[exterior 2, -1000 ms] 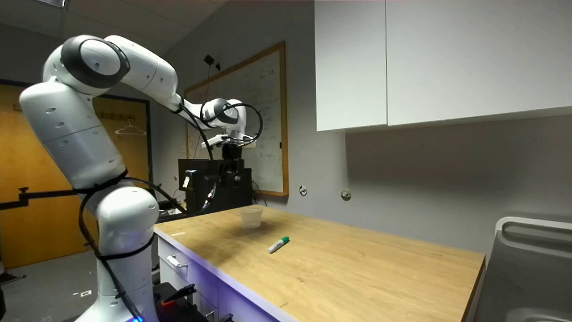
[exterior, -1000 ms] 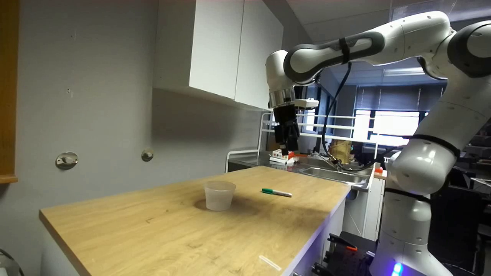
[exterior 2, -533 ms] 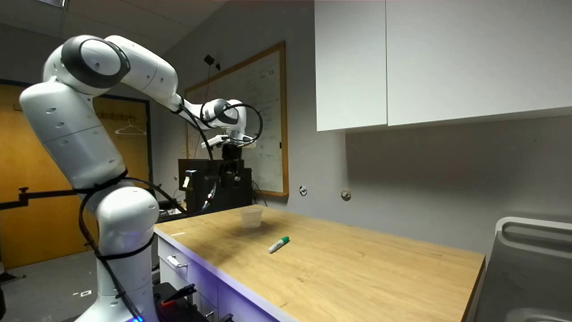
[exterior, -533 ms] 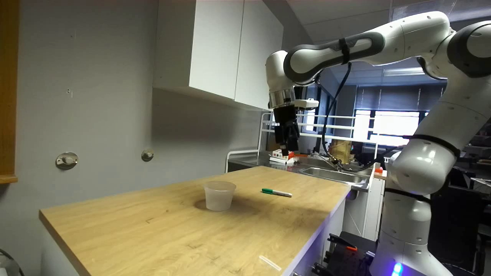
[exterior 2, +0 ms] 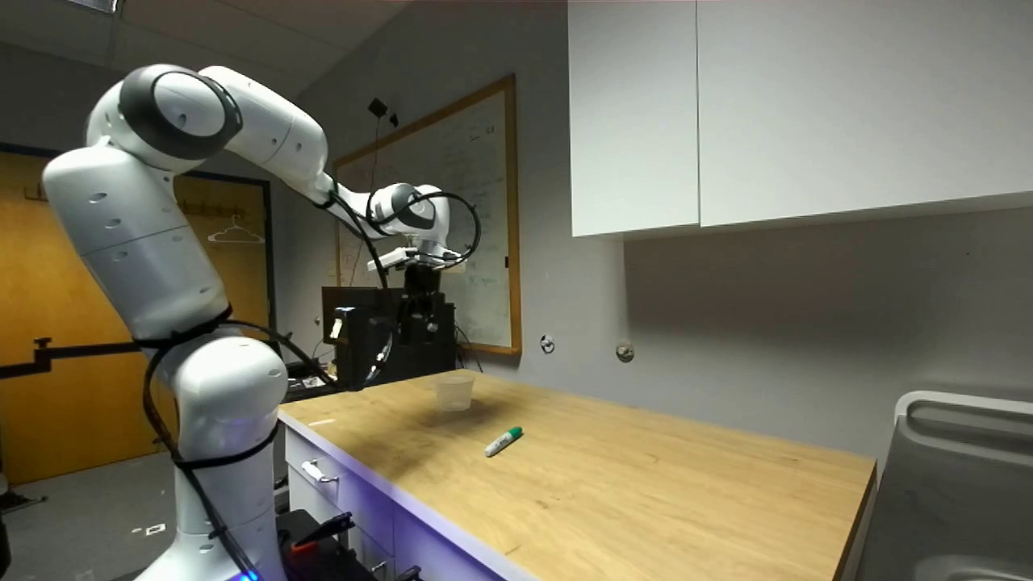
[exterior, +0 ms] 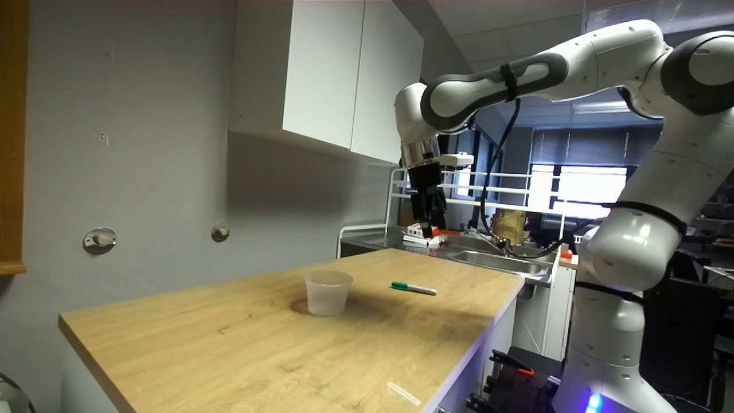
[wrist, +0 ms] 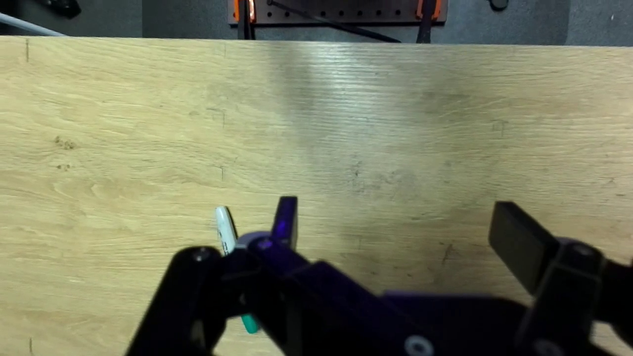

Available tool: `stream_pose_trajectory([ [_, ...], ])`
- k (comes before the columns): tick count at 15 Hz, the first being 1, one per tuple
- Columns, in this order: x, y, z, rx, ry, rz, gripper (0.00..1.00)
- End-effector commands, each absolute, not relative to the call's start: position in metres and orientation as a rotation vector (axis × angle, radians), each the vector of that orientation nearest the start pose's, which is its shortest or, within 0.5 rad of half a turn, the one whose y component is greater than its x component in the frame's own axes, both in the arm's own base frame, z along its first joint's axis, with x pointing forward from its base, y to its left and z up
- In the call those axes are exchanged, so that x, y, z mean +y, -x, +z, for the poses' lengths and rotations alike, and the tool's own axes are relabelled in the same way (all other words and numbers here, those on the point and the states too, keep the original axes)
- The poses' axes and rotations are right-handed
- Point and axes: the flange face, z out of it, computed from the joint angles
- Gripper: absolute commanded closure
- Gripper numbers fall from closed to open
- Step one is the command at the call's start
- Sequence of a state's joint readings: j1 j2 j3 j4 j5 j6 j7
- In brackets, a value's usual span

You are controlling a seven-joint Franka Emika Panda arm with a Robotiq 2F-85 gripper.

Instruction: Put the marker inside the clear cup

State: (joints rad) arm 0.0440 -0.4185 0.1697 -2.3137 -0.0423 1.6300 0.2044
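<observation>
1. Marker [exterior: 413,288]: observed lying on counter [exterior: 229,338], below the jaws, which stand spread; partly hidden by them in wrist view.
2. Clear cup [exterior: 328,293]: upright on counter, lower than jaws, apart from marker.
3. Sink [exterior: 502,263]: beyond jaws in an exterior view.

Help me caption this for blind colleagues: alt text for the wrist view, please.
The open gripper hangs over a wooden tabletop, seen from above, its jaws wide apart. A white-and-green marker lies on it in the picture's left half, partly hidden by the gripper. Beyond the tabletop's edge, at the top, shows a dark perforated plate.
</observation>
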Motion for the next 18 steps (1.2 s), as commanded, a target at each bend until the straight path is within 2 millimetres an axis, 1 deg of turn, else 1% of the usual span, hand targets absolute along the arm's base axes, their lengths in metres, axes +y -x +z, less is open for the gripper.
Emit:
stream_pose_trajectory([
  [1,0.067,-0.397,0.475,-0.071,3.288,0.405,0.00],
  [5,0.040,-0.411,0.461,-0.147,3.278,0.416,0.00],
  [10,0.007,-0.431,0.436,-0.258,3.221,0.448,0.00],
  [13,-0.012,-0.439,0.417,-0.366,3.160,0.474,0.00],
  [18,-0.036,-0.450,0.382,-0.484,3.088,0.538,0.00],
])
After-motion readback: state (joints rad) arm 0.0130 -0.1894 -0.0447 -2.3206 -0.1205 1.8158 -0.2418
